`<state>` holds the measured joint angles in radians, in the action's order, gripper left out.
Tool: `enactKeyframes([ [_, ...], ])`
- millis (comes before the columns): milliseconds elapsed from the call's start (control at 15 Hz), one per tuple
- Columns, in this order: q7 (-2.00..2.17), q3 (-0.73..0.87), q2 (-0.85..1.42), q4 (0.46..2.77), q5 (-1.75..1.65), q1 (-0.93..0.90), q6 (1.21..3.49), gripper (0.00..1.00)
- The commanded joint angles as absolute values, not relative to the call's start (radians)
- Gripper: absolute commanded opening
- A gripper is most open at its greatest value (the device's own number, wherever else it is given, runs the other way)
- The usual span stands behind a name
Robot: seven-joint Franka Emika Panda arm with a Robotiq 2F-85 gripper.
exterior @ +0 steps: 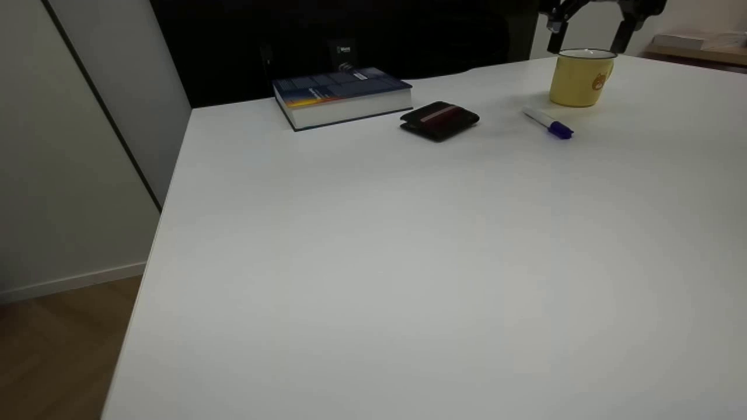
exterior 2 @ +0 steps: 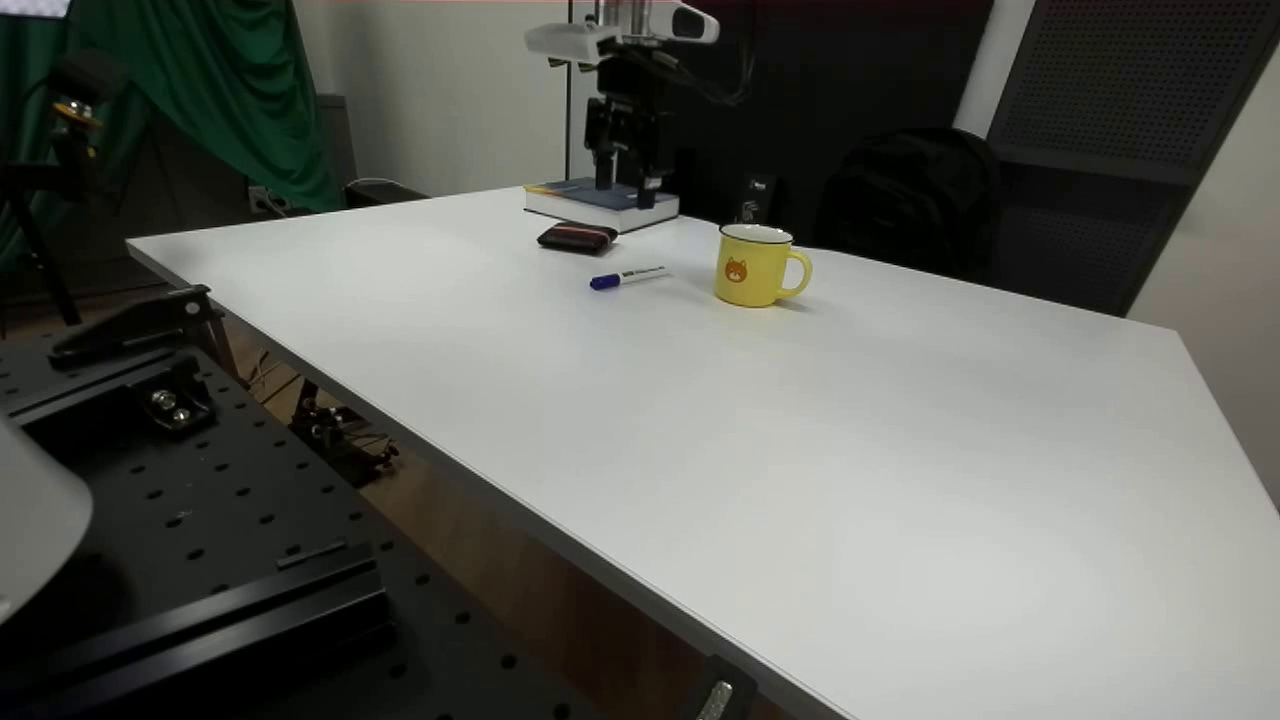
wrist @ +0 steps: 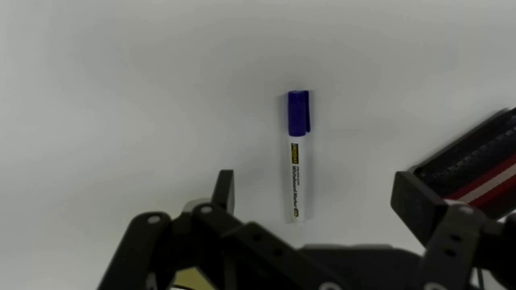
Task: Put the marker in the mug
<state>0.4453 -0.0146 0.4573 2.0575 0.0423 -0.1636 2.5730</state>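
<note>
The marker, white with a dark blue cap, lies flat on the white table; it shows in both exterior views (exterior: 547, 123) (exterior 2: 628, 278) and in the wrist view (wrist: 297, 161). The yellow mug (exterior: 575, 81) stands upright close to it, with its handle showing in an exterior view (exterior 2: 752, 268). Only a bit of the mug (wrist: 193, 280) shows behind the gripper in the wrist view. My gripper (wrist: 318, 195) is open and empty above the table, pointing down. The marker's white end lies between its fingers in the wrist view. The gripper also shows in both exterior views (exterior: 589, 41) (exterior 2: 627, 188).
A black wallet with a red stripe (exterior: 439, 121) lies near the marker and by the right finger in the wrist view (wrist: 475, 173). A thick blue book (exterior: 344, 96) lies beyond the wallet, near the table's edge. A dark backpack (exterior 2: 910, 205) stands behind the table.
</note>
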Motion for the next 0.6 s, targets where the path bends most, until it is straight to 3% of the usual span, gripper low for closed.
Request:
enactKeyframes([
  [0, 0.462, 0.008, 0.542, 2.014, 0.047, -0.175, 2.579, 1.0],
  [533, 0.464, 0.012, 0.493, 2.055, 0.048, -0.18, 2.557, 1.0],
])
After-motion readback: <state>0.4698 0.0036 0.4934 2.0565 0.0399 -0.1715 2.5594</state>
